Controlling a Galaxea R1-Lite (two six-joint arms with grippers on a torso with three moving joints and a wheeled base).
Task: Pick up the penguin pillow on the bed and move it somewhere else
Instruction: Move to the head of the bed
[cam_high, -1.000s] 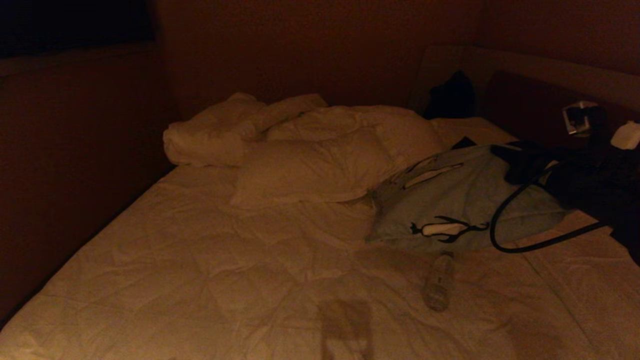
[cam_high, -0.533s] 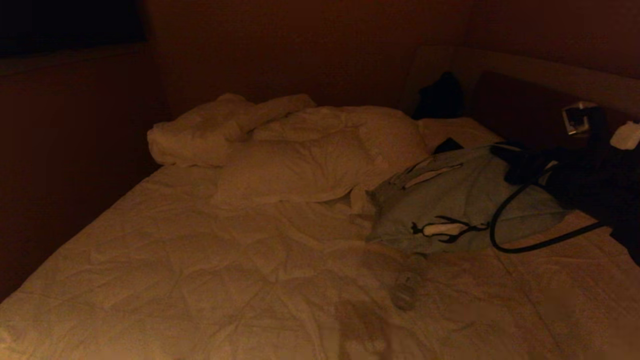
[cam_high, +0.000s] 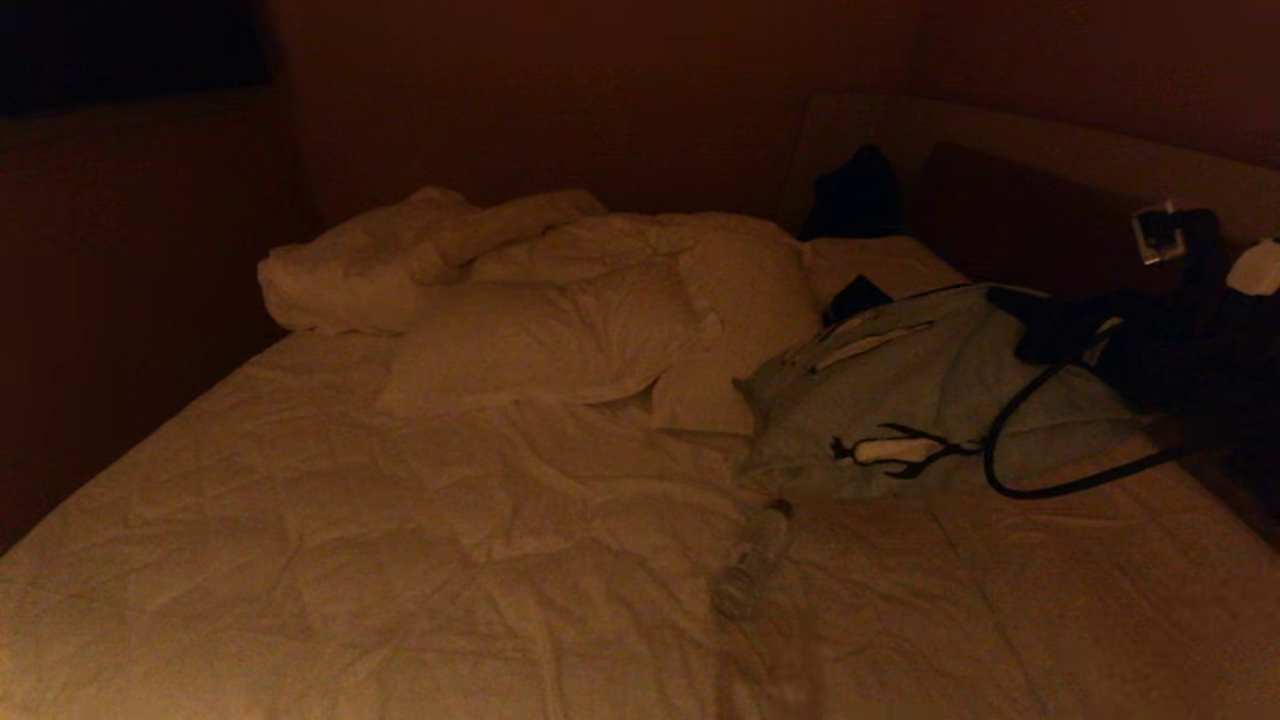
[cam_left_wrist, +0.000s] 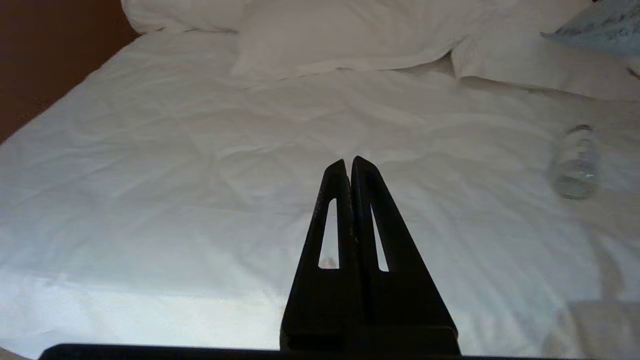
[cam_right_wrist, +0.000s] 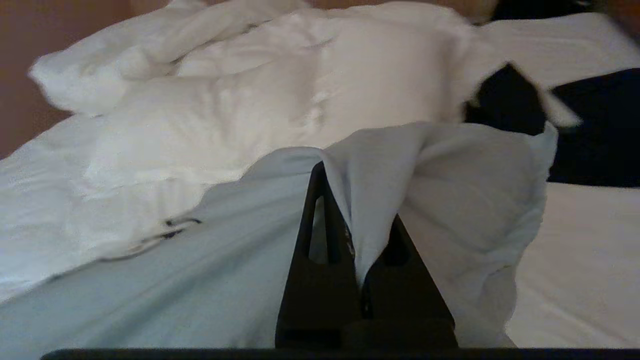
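The penguin pillow (cam_high: 900, 400), light grey-blue with black-and-white penguins, lies bunched at the right of the bed (cam_high: 400, 560). My right gripper (cam_high: 1010, 305) reaches in from the right and is shut on a fold of the pillow's cloth. In the right wrist view that cloth (cam_right_wrist: 450, 200) is draped over the right gripper (cam_right_wrist: 334, 170) and hides one finger. The left gripper (cam_left_wrist: 348, 161) is shut and empty, low over the near part of the bed (cam_left_wrist: 150, 175). A corner of the pillow (cam_left_wrist: 600, 25) shows far off.
White pillows (cam_high: 540, 340) and a bundled duvet (cam_high: 400, 260) lie at the back. A clear water bottle (cam_high: 750, 575) lies just in front of the penguin pillow. A black cable (cam_high: 1010, 450) loops over it. The headboard (cam_high: 1050, 140) and a dark item (cam_high: 850, 195) lie behind.
The whole head view has shifted left, so the camera has moved. The penguin pillow stayed with my right gripper and has slid off a white pillow, which now shows beside it.
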